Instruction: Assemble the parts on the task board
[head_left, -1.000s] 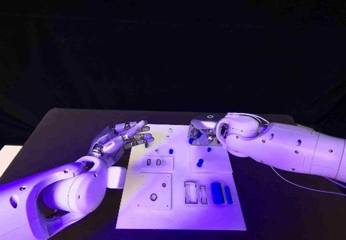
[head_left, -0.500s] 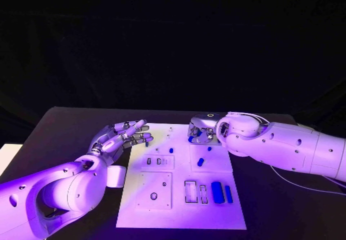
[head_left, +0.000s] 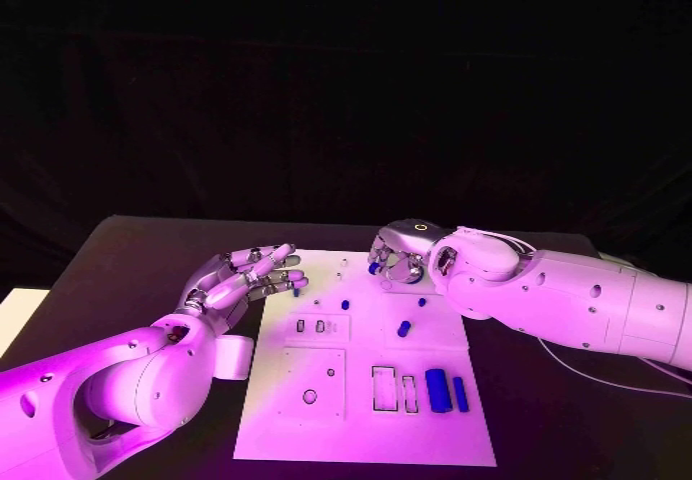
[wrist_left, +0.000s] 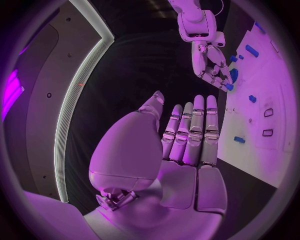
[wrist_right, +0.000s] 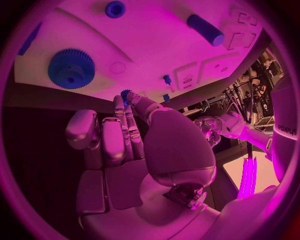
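1. Task board, white flat plate (head_left: 361, 430), sits mid black table (head_left: 144, 260) between both arms; the action is at its far end
2. Right hand (head_left: 400, 262) hangs over the middle of the far edge of the board. Thumb and a fingertip look pinched on a small blue toothed part (wrist_right: 126, 93), other fingers loosely curled. I read it as carried clear of the plate, not seated
3. Large blue gear (wrist_right: 70, 68) lies flat on the board just ahead of that hand. My guess: the small toothed piece is meant to mesh beside it, hence the hover there
4. Left hand (head_left: 238, 280) has its fingers stretched out and apart, holding nothing. It's parked at the board's far left edge, probably to stay clear while being ready to steady the plate
5. Short blue peg (wrist_left: 239, 139) lies on the board near the left fingertips, untouched
6. Two long blue bars (head_left: 436, 390) lie side by side at the near right, beside empty slots. Plenty still unassembled, so I judge it early to midway
7. Risk: the pinch is light, so the part could tilt on the way down
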